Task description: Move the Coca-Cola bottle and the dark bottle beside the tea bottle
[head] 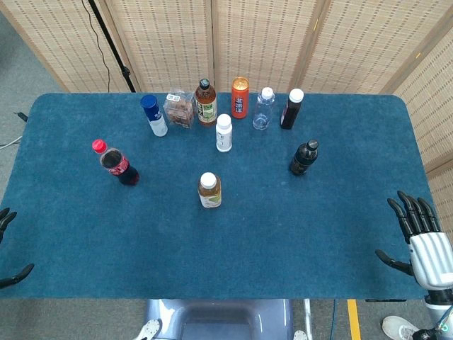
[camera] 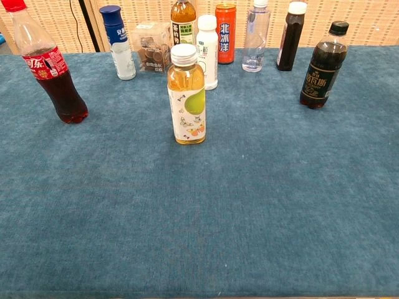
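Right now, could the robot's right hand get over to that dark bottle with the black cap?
Probably yes. The right hand is open at the table's near right edge, and only bare blue cloth lies between it and the dark bottle, which stands apart from the others.

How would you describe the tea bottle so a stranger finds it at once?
On the blue table, look nearest the front edge, near the middle. The tea bottle stands there alone, ahead of the back row. Only it combines a white cap, pale yellow drink and a green-and-white label.

Backdrop: woven folding screen (head: 255,39), tan panels, wooden frames.
Counter: covered in blue cloth (head: 212,241), rounded corners.
Floor: grey (head: 25,78); yellow tape strip (head: 352,319) near front.
Cable: black cord (head: 106,42) against screen.
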Action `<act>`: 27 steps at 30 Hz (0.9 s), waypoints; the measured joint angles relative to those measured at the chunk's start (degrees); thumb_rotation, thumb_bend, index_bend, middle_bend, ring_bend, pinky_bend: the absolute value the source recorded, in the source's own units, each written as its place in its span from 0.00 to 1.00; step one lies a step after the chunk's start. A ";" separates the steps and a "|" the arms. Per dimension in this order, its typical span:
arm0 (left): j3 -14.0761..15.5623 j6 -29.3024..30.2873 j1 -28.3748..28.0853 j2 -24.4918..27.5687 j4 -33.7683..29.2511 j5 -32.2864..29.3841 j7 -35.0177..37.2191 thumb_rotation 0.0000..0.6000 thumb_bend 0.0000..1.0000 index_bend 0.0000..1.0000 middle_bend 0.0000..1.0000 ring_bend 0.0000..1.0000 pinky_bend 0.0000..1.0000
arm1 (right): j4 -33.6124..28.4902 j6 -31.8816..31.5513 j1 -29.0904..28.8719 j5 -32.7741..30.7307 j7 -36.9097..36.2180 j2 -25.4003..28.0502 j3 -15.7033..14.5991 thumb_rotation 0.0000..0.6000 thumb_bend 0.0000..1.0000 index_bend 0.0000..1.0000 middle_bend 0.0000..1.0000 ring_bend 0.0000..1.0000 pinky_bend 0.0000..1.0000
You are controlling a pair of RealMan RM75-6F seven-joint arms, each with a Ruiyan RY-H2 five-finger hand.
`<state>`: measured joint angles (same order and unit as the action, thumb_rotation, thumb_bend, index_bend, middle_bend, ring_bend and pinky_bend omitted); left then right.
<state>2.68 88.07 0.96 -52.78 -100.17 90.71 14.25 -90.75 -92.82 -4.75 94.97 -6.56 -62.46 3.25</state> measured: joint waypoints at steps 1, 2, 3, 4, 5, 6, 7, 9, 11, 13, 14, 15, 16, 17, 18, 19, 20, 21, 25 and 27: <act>-0.04 0.14 0.05 -0.06 0.04 -0.01 -0.13 1.00 0.20 0.00 0.00 0.00 0.00 | -0.38 0.57 -0.03 -0.34 0.49 0.35 -0.13 1.00 0.00 0.00 0.00 0.00 0.00; -0.08 0.24 0.07 -0.11 0.07 -0.01 -0.23 1.00 0.20 0.00 0.00 0.00 0.00 | -0.62 0.99 -0.03 -0.66 0.94 0.57 -0.22 1.00 0.00 0.00 0.00 0.00 0.00; -0.13 0.36 0.10 -0.16 0.13 -0.02 -0.39 1.00 0.20 0.00 0.00 0.00 0.00 | -0.86 1.41 -0.03 -1.02 1.47 0.77 -0.30 1.00 0.00 0.00 0.00 0.00 0.00; -0.20 0.52 0.14 -0.25 0.24 -0.02 -0.66 1.00 0.20 0.00 0.00 0.00 0.00 | -1.31 2.08 -0.03 -1.62 2.27 1.07 -0.40 1.00 0.00 0.00 0.00 0.00 0.00; -0.24 0.67 0.18 -0.35 0.33 0.00 -0.83 1.00 0.20 0.00 0.00 0.00 0.00 | -1.78 2.68 -0.03 -2.20 2.87 1.32 -0.46 1.00 0.00 0.00 0.00 0.00 0.00; -0.25 0.76 0.21 -0.43 0.40 0.06 -0.86 1.00 0.19 0.00 0.00 0.00 0.00 | -2.35 3.34 -0.05 -2.86 3.42 1.59 -0.50 1.00 0.00 0.00 0.00 0.00 0.00; -0.24 0.84 0.25 -0.45 0.46 0.17 -0.74 1.00 0.19 0.00 0.00 0.00 0.00 | -3.16 4.24 -0.10 -3.80 4.10 1.98 -0.52 1.00 0.00 0.00 0.00 0.00 0.00; -0.27 1.12 0.29 -0.47 0.65 0.40 -0.35 1.00 0.19 0.00 0.00 0.00 0.00 | -4.14 5.36 -0.23 -5.03 4.97 2.52 -0.44 1.00 0.00 0.00 0.00 0.00 0.00; -0.38 1.52 0.30 -0.55 1.00 0.68 0.30 1.00 0.17 0.00 0.00 0.00 0.00 | -4.88 5.99 -0.38 -5.68 5.49 2.93 -0.31 1.00 0.00 0.00 0.00 0.00 0.00; -0.58 1.76 0.16 -0.67 1.47 1.00 1.17 1.00 0.13 0.00 0.00 0.00 0.00 | -5.19 6.19 -0.42 -5.88 5.52 3.06 -0.25 1.00 0.00 0.00 0.00 0.00 0.00; -0.74 1.83 0.01 -0.77 1.74 1.11 1.66 1.00 0.12 0.00 0.00 0.00 0.00 | -5.30 6.28 -0.43 -5.98 5.52 3.11 -0.23 1.00 0.00 0.00 0.00 0.00 0.00; -0.98 1.88 -0.17 -0.91 2.07 1.15 2.24 1.00 0.12 0.00 0.00 0.00 0.00 | -5.35 6.40 -0.44 -6.09 5.53 3.13 -0.21 1.00 0.00 0.00 0.00 0.00 0.00; -1.47 1.91 -0.52 -1.23 2.68 1.04 3.11 1.00 0.11 0.00 0.00 0.00 0.00 | -5.41 6.56 -0.47 -6.22 5.53 3.14 -0.18 1.00 0.00 0.00 0.00 0.00 0.00; -1.88 1.84 -0.83 -1.51 3.27 0.83 3.78 1.00 0.10 0.00 0.00 0.00 0.00 | -5.48 6.68 -0.49 -6.30 5.47 3.16 -0.17 1.00 0.00 0.00 0.00 0.00 0.00; -2.27 1.62 -1.20 -1.79 3.92 0.50 4.53 1.00 0.09 0.00 0.00 0.00 0.00 | -5.54 6.75 -0.50 -6.36 5.37 3.18 -0.16 1.00 0.00 0.00 0.00 0.00 0.00; -2.71 1.12 -1.71 -2.10 4.74 0.05 5.63 1.00 0.07 0.00 0.00 0.00 0.00 | -5.59 6.83 -0.52 -6.39 5.25 3.21 -0.15 1.00 0.00 0.00 0.00 0.00 0.00; -2.98 0.63 -2.10 -2.28 5.18 -0.27 6.58 1.00 0.06 0.00 0.00 0.00 0.00 | -5.62 6.85 -0.53 -6.38 5.18 3.23 -0.14 1.00 0.00 0.00 0.00 0.00 0.00; -3.26 0.08 -2.52 -2.46 5.57 -0.58 7.65 1.00 0.04 0.00 0.00 0.00 0.00 | -5.64 6.87 -0.54 -6.36 5.13 3.25 -0.14 1.00 0.00 0.00 0.00 0.00 0.00; -4.85 -2.25 -4.86 -3.69 8.41 -1.58 14.77 1.00 0.02 0.00 0.00 0.00 0.00 | -5.65 7.00 -0.50 -6.41 4.86 3.26 -0.18 1.00 0.00 0.00 0.00 0.00 0.00; -5.77 -3.07 -6.05 -4.49 9.95 -1.90 19.02 1.00 0.01 0.00 0.00 0.00 0.00 | -5.65 7.23 -0.52 -6.55 4.89 3.24 -0.19 1.00 0.00 0.00 0.00 0.00 0.00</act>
<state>-3.09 85.00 -5.09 -57.27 -90.22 88.81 33.28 -96.40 -85.59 -5.27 88.42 -1.67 -59.22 3.06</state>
